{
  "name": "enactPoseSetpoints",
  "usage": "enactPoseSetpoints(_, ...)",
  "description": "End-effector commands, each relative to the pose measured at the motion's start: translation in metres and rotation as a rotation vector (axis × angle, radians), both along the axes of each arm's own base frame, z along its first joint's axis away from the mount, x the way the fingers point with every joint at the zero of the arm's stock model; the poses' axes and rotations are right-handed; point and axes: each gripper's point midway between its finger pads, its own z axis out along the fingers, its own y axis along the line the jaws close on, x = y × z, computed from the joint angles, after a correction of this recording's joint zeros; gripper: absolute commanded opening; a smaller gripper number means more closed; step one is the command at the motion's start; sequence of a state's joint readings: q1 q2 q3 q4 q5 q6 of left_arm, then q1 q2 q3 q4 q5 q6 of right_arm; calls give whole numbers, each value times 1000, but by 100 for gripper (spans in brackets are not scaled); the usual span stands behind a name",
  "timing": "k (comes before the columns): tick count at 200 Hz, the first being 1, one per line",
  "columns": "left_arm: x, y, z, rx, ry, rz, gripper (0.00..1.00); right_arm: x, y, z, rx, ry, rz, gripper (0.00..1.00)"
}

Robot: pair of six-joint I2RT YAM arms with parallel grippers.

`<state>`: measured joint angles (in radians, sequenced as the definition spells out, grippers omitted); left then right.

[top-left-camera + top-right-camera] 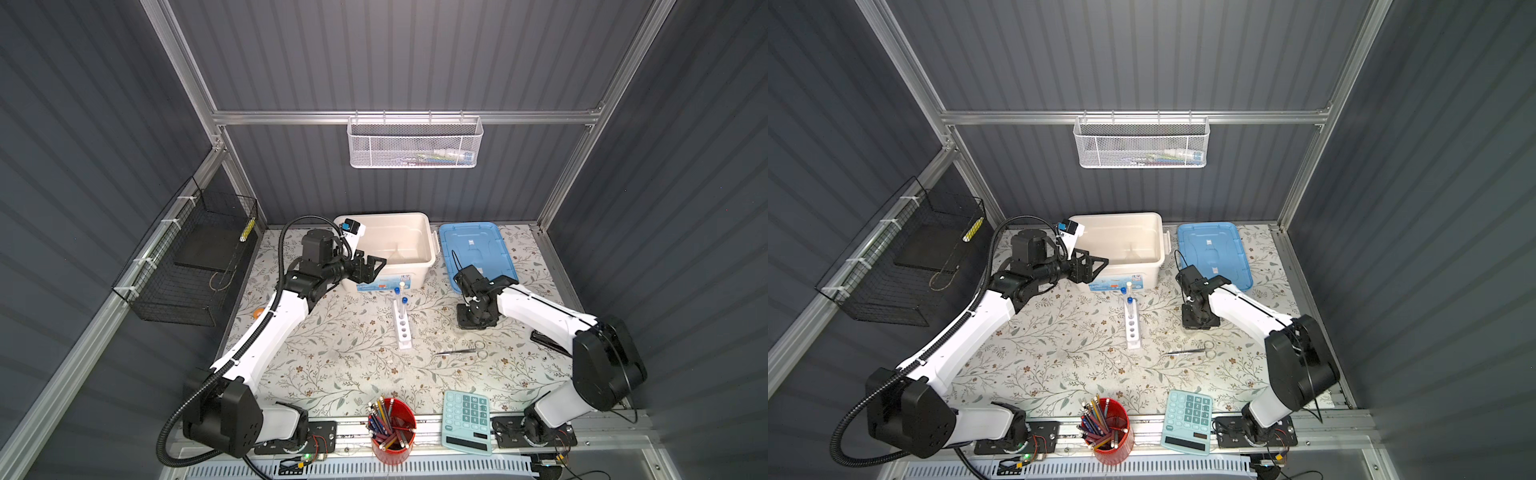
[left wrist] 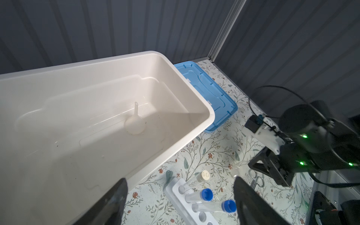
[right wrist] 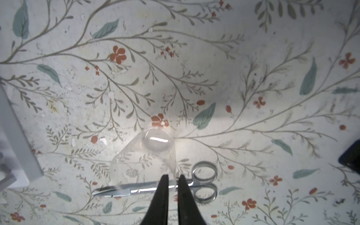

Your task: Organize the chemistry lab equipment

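- Clear glass vessel (image 3: pixel 148 155): small, cone-shaped, tipped on its side at 3 o'clock from the test tube rack (image 1: pixel 402 332). Hard to tell whether touching the floral table cover (image 3: pixel 253 48) or just above it. Exact type lost in the glare.
- Right gripper (image 3: pixel 173 176): fingers almost together, apparently pinching the vessel's thin rim wall. Narrow edge-hold on smooth glass, so risk of swivelling or sliding out during a lift, then a drop and a crack.
- Silver scissors (image 3: pixel 140 190): flat on the cover close behind the fingertips in the right wrist view, at 4 o'clock from the rack. Risk of snagging on any dip of the fingers.
- Rack: three tubes slotted at its far end, two blue-capped test tubes (image 2: pixel 206 194) among them. Risk of a knock from a low sweep toward the bin.
- White bin (image 2: pixel 196 93): open, at 12 o'clock from the rack, with a clear funnel (image 2: pixel 135 124) lying inside. Risk of glass striking glass on a high release.
- Blue lid (image 1: pixel 478 249): off, flat at 1 o'clock from the rack.
- Left gripper (image 2: pixel 179 180): fingers wide apart, empty, hovering by the bin at 11 o'clock from the rack. Risk of arm contact over the bin.
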<state>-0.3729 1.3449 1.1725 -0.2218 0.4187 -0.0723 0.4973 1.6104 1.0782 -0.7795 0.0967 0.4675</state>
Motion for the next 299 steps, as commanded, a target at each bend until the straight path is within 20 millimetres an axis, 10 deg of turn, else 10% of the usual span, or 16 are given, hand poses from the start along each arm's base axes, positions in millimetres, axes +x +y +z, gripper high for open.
enactPoseSetpoints(1,-10,-4,14,37,-30,-34,85,15,2,-1,-16,-9,37,16)
enactPoseSetpoints(58,-34,-29,25,108,-30,-101,85,22,-5,15,2,-53,16,23)
enactPoseSetpoints(113,-79,-122,21,200,31,-238,85,25,-39,73,66,-217,-55,29)
enactPoseSetpoints(181,-99,-207,-54,319,322,-165,82,17,-134,136,173,-575,-379,34)
enactPoseSetpoints(215,-102,-214,-106,435,383,-123,80,11,-147,142,240,-642,-432,35)
enactPoseSetpoints(299,-92,-225,-156,527,402,-130,74,4,-157,143,336,-693,-500,36)
